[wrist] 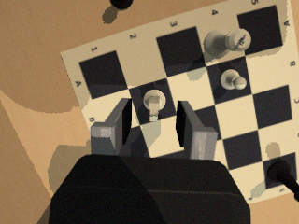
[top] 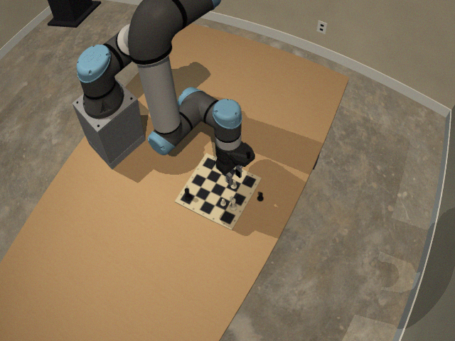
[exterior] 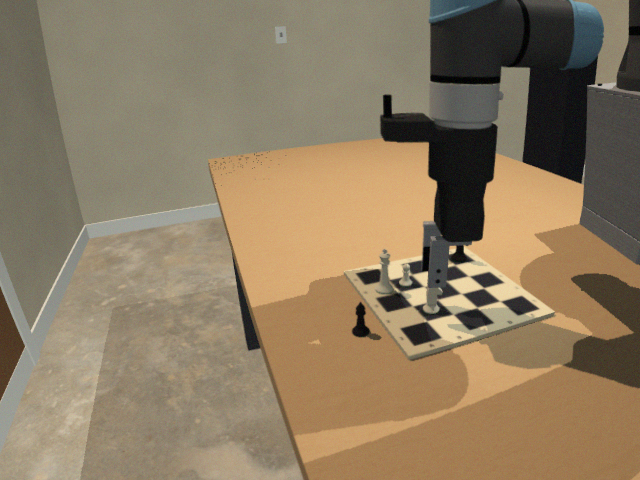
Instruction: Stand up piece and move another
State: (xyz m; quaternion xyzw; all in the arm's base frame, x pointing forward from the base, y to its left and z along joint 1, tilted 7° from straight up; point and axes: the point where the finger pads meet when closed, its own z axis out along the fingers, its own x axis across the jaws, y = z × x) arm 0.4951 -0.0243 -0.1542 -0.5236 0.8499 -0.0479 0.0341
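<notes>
Claw (wrist: 153, 122) is held partly open and empty, straddling the white knight (wrist: 153, 101) on B2. Knight is judged light, rigid, easily tipped; its narrow stem should be gripped.
</notes>
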